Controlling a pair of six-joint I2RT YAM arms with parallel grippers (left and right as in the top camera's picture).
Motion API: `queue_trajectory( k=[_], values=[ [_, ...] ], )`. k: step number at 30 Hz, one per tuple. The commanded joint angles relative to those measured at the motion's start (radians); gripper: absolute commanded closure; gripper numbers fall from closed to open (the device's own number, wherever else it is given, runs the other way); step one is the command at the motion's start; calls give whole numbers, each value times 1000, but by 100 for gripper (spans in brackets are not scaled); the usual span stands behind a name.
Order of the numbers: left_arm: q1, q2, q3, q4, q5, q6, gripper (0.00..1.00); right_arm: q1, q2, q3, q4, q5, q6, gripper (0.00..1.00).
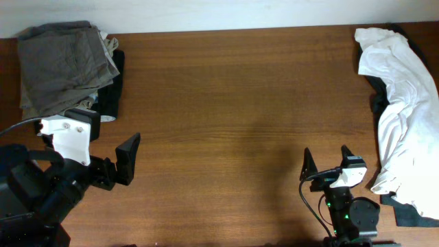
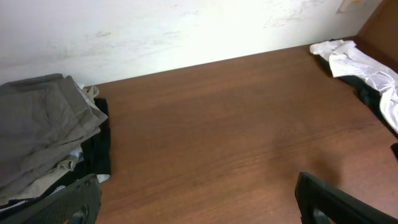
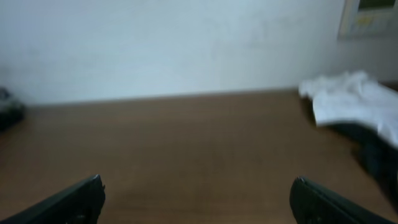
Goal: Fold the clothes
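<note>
A folded stack of clothes with grey-olive shorts [image 1: 62,65] on top lies at the far left corner; it also shows in the left wrist view [image 2: 43,134]. A dark garment [image 1: 112,92] lies under it. A crumpled white shirt [image 1: 405,103] over a black garment lies along the right edge, also in the left wrist view [image 2: 367,68] and the right wrist view [image 3: 351,102]. My left gripper [image 1: 110,147] is open and empty just in front of the stack. My right gripper [image 1: 327,159] is open and empty near the front edge, left of the shirt.
The wooden table [image 1: 233,103] spreads between the two piles. A white wall [image 2: 186,31] runs behind its far edge. A black garment edge [image 1: 411,214] sticks out under the shirt at the front right.
</note>
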Motion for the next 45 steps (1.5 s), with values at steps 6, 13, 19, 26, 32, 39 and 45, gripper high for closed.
queue_trajectory(
  k=[6,13,19,26,32,39,45],
  values=[
    [0,-4,-4,2,3,2,1,-9,-11,-5,-10,23,-18,1],
    [0,-4,-4,2,3,2,1,-9,-11,-5,-10,23,-18,1],
    [0,-4,-4,2,3,2,1,-9,-11,-5,-10,23,-18,1],
    [0,-4,-4,-46,3,2,1,-9,-11,-5,-10,23,-18,1],
    [0,0,-26,-72,22,-65,1,-9,-11,-5,-10,23,-18,1],
    [-134,-68,-327,337,-137,-228,1,-9,-11,-5,-10,23,-18,1],
    [-239,-248,-792,815,-320,-426,1,-9,-11,-5,-10,23,-18,1]
  ],
)
